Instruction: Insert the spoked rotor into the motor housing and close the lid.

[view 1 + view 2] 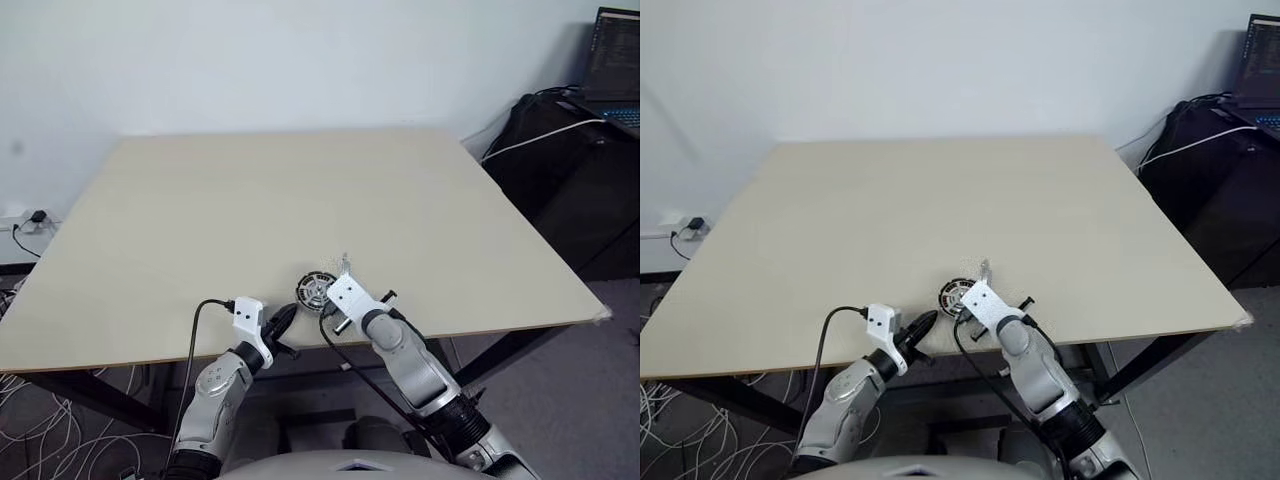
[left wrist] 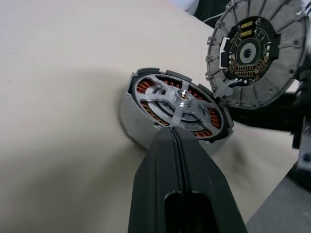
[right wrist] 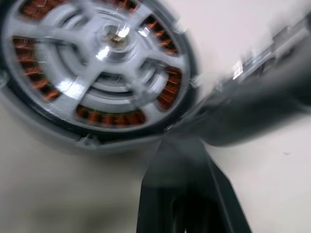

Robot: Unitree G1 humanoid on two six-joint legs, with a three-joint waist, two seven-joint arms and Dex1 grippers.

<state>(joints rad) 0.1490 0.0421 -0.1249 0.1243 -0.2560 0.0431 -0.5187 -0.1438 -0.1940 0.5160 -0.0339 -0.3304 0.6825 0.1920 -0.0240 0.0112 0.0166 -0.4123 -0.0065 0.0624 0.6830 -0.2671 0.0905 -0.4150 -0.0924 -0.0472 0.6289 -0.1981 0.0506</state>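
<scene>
My left gripper (image 2: 177,138) is pinched shut, empty, pointing level at the motor housing (image 2: 175,109) near the table's (image 1: 300,190) front edge, spoked rotor (image 2: 180,99) seated inside. My right gripper (image 3: 167,141), angled down, clamps the lid (image 2: 255,51), tilted beside the housing.

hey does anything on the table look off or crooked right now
One thing stands out. The lid is not seated: the right gripper holds it tilted on edge beside the motor housing, its circuit-board side exposed. The spoked rotor already sits flat inside, over the copper windings. Nothing looks spilled or damaged.
</scene>
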